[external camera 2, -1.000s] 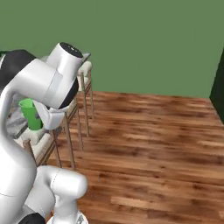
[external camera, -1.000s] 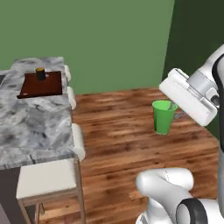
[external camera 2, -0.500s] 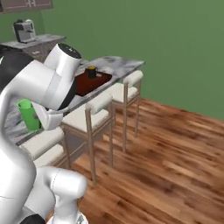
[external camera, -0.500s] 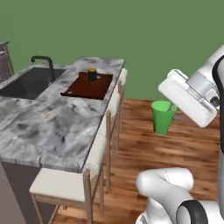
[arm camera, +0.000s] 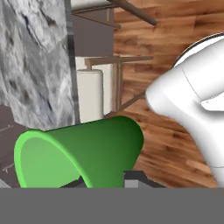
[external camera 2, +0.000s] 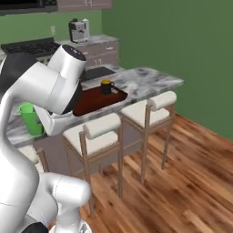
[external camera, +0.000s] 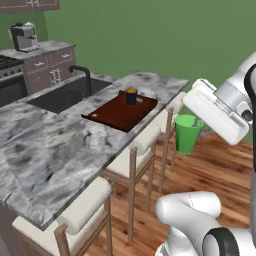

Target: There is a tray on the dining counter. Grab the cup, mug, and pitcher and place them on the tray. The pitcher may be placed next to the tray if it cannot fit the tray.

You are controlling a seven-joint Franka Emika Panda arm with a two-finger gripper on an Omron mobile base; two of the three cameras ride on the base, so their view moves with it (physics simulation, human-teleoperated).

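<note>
Since the earlier frames the whole scene has swung round, so the base has driven and the desk (external camera: 60, 145) now lies closer and broader in view; the cup (external camera: 186, 133) sits at the gripper (external camera: 196, 125) just as before.

Left base view: the green cup hangs upright off the desk, out over the wooden floor (external camera: 220, 170), beside the pale stools (external camera: 145, 142). The tray (external camera: 121, 111) lies on the desk near the sink (external camera: 65, 94), with the black mug (external camera: 131, 96) standing on its far end.

Right base view: the cup (external camera 2: 32, 119) shows at the left behind the arm, level with the desk edge. The mug (external camera 2: 107, 86) stands on the tray (external camera 2: 98, 101).

Hand view: the cup (arm camera: 83, 153) lies sideways across the frame, mouth to the left. The gripper seems clamped on it, though its tips are mostly hidden behind the cup.
</note>
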